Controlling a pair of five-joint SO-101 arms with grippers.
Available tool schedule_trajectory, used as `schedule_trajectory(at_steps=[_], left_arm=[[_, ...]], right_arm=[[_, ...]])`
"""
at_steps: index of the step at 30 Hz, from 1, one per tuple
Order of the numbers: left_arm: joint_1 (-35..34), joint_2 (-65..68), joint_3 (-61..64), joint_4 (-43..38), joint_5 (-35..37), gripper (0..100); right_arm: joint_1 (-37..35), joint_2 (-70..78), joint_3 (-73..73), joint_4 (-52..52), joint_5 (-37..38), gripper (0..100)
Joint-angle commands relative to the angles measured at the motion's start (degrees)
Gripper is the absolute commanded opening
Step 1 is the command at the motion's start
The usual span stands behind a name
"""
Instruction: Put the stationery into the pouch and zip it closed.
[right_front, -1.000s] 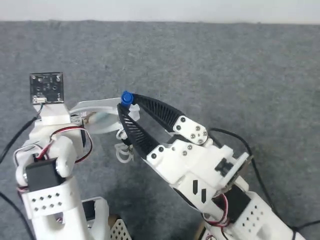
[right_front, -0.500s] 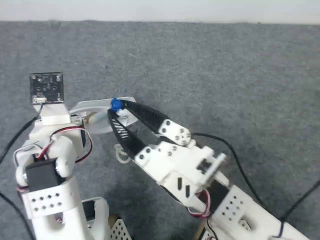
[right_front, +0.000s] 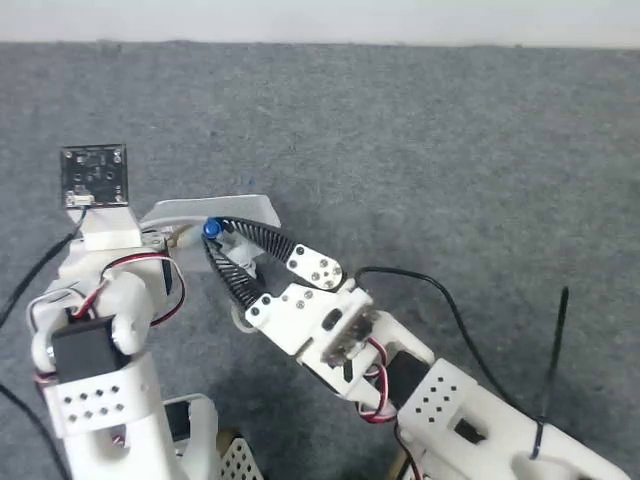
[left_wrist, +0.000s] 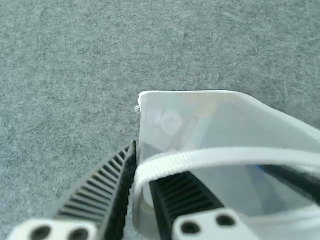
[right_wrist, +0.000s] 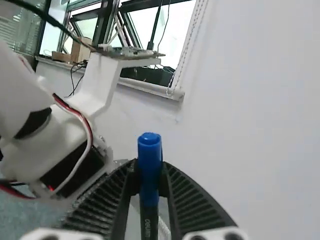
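- High view: the pen (right_front: 212, 229), blue cap showing, is pinched at the very tips of the right gripper (right_front: 214, 241). The two black fingers are drawn in against the pen.
- The cap sits over the middle of the translucent pouch (right_front: 215, 210), which lies left of centre on the grey table (right_front: 450, 150).
- The right arm (right_front: 330, 330) stretches in from the near right corner, low and slanting towards the far left.
- The left arm (right_front: 100, 330) stands at the near left, and the pouch is just right of its wrist.
- Left wrist view: the left gripper (left_wrist: 141, 167) is clamped on the rim of the pouch (left_wrist: 215, 125), one ribbed finger outside the wall and one inside, with the white zip band between them.
- The pouch mouth gapes wide. Pale, blurred shapes show through its wall, and I cannot tell what they are.
- Right wrist view: the pen (right_wrist: 149, 150) stands upright between the ribbed fingers of the right gripper (right_wrist: 149, 170), held tight on both sides with its blue cap poking out beyond the tips.
- The left arm (right_wrist: 45, 145) is close beside it, on the left in the scene.
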Motion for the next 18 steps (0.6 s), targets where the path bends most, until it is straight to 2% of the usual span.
schedule_trajectory(at_steps=[1,7,13,18], left_arm=[[0.0,-0.3,-0.2,-2.1,0.7,1],[0.0,-0.2,-0.2,-2.1,0.6,1],[0.0,-0.2,-0.2,-2.1,0.6,1],[0.0,-0.2,-0.2,-2.1,0.6,1]], right_arm=[[-0.4,2.2,-0.4,2.2,2.7,0.6],[-0.2,3.6,-0.4,4.4,3.5,2.4],[-0.2,4.0,0.0,5.9,3.2,25.4],[-0.2,3.6,-0.1,8.4,3.1,22.1]])
